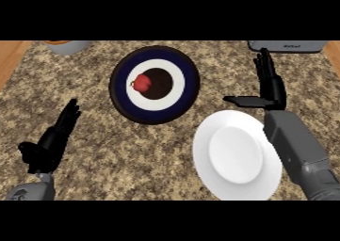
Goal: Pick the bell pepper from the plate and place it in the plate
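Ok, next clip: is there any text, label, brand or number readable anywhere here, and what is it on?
Small dark marking on the grey appliance at the counter's far right: too blurred to read.
No text shows on the dark ringed plate, the bell pepper, the white plate or the pale container at the far left.

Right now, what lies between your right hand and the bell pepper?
Head view: from the right hand, a strip of bare speckled counter, then the rim and bands of the dark ringed plate, up to the bell pepper. Nothing else stands there.
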Robot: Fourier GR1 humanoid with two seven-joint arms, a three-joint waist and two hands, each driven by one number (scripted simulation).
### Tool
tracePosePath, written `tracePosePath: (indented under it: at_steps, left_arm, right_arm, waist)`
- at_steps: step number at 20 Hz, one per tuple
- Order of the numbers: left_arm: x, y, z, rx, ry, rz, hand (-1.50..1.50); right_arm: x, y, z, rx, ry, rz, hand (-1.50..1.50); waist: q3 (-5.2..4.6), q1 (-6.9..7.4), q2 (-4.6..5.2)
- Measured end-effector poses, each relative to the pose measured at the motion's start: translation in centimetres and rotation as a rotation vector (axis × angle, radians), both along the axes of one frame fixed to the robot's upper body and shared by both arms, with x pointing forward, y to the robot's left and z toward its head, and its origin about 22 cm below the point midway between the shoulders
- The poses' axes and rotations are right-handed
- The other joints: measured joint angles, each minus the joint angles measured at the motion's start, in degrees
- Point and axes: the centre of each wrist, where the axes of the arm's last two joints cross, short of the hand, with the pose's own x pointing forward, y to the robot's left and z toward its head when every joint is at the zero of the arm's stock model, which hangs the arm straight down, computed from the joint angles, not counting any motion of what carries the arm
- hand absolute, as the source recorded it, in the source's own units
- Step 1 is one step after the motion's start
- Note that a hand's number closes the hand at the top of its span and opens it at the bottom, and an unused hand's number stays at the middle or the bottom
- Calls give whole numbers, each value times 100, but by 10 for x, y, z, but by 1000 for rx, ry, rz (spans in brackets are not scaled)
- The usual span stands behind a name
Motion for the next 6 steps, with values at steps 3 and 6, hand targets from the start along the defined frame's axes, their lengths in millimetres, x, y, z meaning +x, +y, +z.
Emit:
tracePosePath:
  at_steps: [3, 6]
  left_arm:
    - [3, -4, 1, -3, -1, 1, 0]
    - [3, -9, 1, 2, -4, -2, 0]
  right_arm:
    - [-6, -8, -11, -20, -1, 14, -150]
    - [-12, -17, -18, -40, -5, 9, -150]
  waist:
    - [1, 9, 4]
    - [3, 44, 17]
